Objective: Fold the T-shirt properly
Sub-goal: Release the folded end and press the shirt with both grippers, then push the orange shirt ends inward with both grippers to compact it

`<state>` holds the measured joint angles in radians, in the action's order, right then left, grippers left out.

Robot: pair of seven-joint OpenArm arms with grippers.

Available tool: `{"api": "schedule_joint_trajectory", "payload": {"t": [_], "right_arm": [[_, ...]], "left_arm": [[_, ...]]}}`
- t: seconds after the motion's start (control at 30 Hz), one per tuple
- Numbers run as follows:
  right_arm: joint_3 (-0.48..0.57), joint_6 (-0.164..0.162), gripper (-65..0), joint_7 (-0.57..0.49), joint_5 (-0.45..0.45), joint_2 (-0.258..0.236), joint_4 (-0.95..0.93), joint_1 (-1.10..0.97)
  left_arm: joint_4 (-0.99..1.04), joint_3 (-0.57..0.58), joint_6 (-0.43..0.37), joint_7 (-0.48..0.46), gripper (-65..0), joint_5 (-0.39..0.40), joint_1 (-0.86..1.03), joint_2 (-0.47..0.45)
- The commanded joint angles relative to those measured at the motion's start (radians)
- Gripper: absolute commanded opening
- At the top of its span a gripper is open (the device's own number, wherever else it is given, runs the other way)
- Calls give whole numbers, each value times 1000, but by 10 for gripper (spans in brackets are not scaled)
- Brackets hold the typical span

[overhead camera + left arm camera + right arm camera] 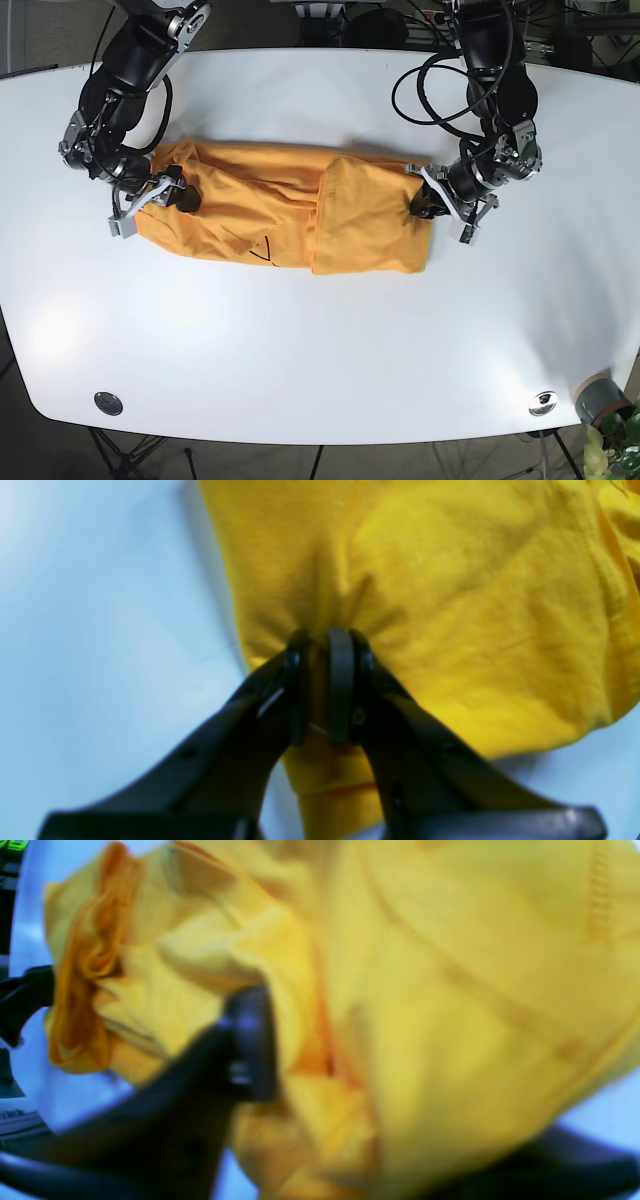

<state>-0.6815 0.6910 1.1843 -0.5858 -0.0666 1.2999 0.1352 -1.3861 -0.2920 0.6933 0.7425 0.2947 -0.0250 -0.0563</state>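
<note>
The yellow T-shirt (285, 215) lies partly folded across the white worktop (320, 340). Left gripper (325, 680) has its jaws pinched on one end; right gripper (175, 195) is closing on the other. Next, likely another fold across the middle.

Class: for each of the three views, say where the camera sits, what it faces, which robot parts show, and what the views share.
Left wrist: on the left arm, facing the left gripper pinching the T-shirt.
Right wrist: on the right arm, blurred, the right gripper buried in bunched cloth.
Base: overhead, facing the table, both arms visible.
Shared: the shirt.
</note>
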Motion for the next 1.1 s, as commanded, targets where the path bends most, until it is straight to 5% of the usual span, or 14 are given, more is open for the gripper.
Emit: {"api": "schedule_joint_trajectory", "payload": {"t": [0.0,0.4,0.63,1.07], "right_arm": [[3,7,-620,-2,-15,-12,19,16],[65,7,-621,18,-15,-42,419,-82],[153,-64,-621,67,-21,-43,605,-121],[342,-84,-621,115,-4,31,633,-45]], "left_arm": [[-9,4,5,-2,-597,7,-10,-4],[-9,96,5,-1,-596,5,-5,34],[-8,185,-56,-4,-596,7,-6,91],[84,291,-56,-8,-596,7,-10,118]]}}
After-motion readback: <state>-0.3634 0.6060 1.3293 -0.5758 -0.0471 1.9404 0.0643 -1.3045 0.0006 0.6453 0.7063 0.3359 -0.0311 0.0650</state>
